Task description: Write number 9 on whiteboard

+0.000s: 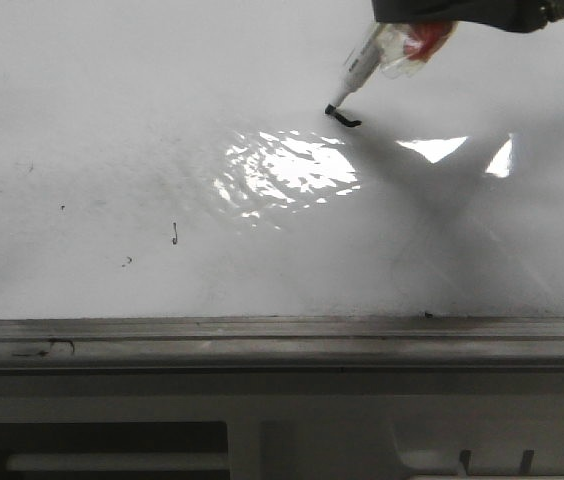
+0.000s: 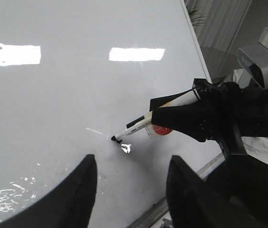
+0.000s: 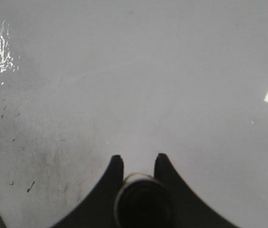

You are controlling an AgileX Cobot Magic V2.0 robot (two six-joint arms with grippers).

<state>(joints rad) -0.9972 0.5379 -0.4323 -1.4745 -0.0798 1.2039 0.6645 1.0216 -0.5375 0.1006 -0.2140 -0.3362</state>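
Note:
The whiteboard is glossy white and fills the upper two thirds of the front view. My right gripper comes in from the top right, shut on a white marker with its black tip touching the board. A short curved black stroke lies at the tip; no whole number 9 shows. In the right wrist view the gripper clamps the marker's round end. In the left wrist view my left gripper is open and empty above the board, near the marker and the stroke.
A bright glare patch lies on the board just near of the stroke. Small black specks and a short dash are scattered at the left. A grey metal edge rail runs along the board's near edge.

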